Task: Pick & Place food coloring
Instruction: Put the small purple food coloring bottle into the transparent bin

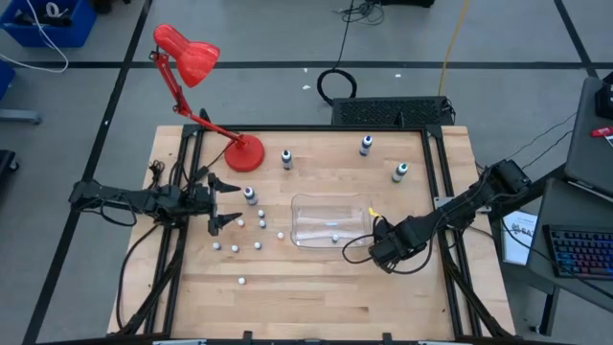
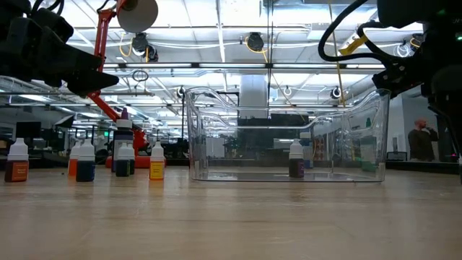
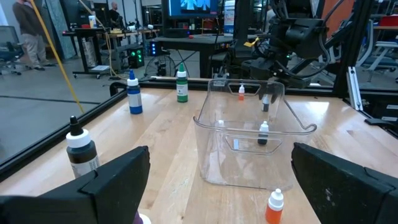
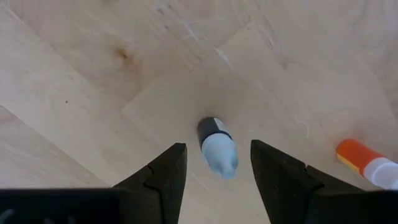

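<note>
Several tiny food coloring bottles (image 1: 259, 245) with pale tops stand scattered on the wood table, left of and nearer than a clear plastic container (image 1: 311, 203). One stands inside the container (image 1: 335, 235) (image 2: 296, 159). My right gripper (image 1: 378, 244) hovers open by the container's right near corner. In its wrist view, a small bottle with a pale top and dark body (image 4: 217, 147) shows below the gap between the fingers (image 4: 214, 171), and an orange bottle (image 4: 367, 167) off to one side. My left gripper (image 1: 228, 203) (image 3: 227, 186) waits open left of the container.
A red desk lamp (image 1: 244, 151) stands at the far left. Taller bottles stand near the far edge (image 1: 286, 158) (image 1: 366, 144) (image 1: 399, 172), and one by my left gripper (image 1: 250, 195). Bare wood lies along the near edge (image 1: 316, 297). People show in the room behind.
</note>
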